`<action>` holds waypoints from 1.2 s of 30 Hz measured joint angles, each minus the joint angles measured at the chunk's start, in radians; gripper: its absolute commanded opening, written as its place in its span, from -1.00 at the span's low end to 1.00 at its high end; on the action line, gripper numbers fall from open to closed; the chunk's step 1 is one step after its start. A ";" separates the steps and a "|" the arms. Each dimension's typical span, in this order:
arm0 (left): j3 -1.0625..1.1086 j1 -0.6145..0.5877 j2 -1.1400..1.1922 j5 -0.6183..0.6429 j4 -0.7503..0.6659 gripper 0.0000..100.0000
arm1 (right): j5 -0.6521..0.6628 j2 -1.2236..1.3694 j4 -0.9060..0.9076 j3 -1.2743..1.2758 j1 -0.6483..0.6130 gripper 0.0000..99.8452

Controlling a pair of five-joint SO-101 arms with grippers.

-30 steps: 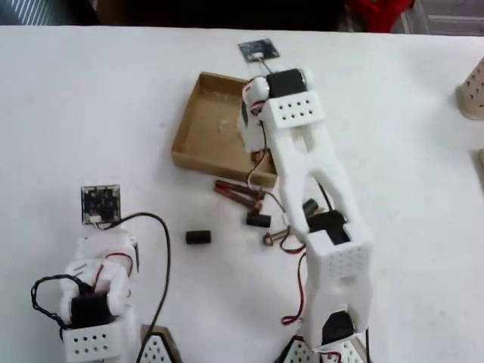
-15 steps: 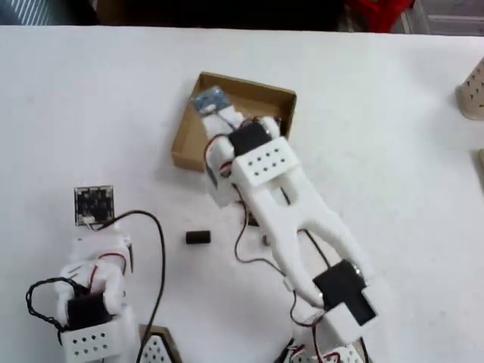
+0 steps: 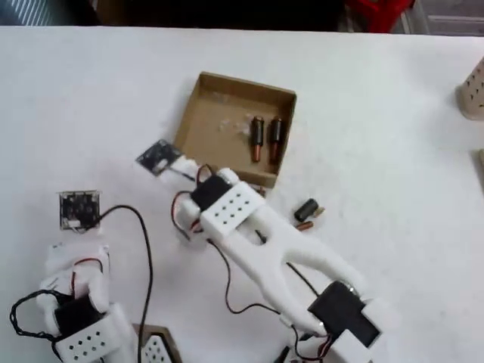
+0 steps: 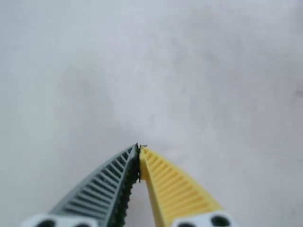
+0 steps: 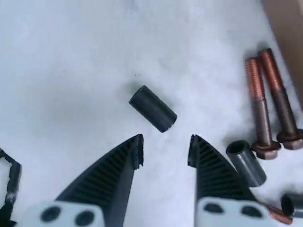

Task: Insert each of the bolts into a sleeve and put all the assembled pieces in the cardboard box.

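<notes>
The right claw (image 5: 165, 142), parted, hovers just short of a loose sleeve (image 5: 153, 115).

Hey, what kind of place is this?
Probably a robotics lab or workshop bench: a white robot arm over a white table, a cardboard box, and loose bolts and a sleeve.

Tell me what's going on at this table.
The right gripper, open, is poised at a loose black sleeve lying on the table. Two bolts lie close by, beside the cardboard box. Two assembled pieces already lie in the box. The left gripper is shut over bare table and holds nothing.
</notes>
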 measured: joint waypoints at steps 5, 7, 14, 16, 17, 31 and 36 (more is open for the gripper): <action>0.000 -0.003 0.000 -0.044 0.000 -0.95 | 0.215 0.000 -0.094 0.075 -0.028 -0.71; 0.000 -0.003 0.000 -0.044 0.000 -0.95 | 0.272 0.000 -0.138 0.110 -0.021 -0.71; 0.000 -0.003 0.000 -0.049 0.000 -0.95 | 0.430 0.000 -0.252 0.226 -0.037 -0.71; 0.000 -0.003 0.000 -0.049 0.000 -0.95 | 0.450 0.000 -0.287 0.250 -0.037 -0.71; 0.000 -0.003 0.000 -0.049 0.000 -0.95 | 0.459 0.000 -0.308 0.264 -0.037 -0.71; 0.000 -0.003 0.000 -0.051 0.000 -0.95 | 0.470 0.089 -0.493 0.299 -0.037 -0.72; 0.000 -0.003 0.000 -0.051 0.000 -0.95 | 0.470 0.146 -0.434 0.224 -0.037 -0.94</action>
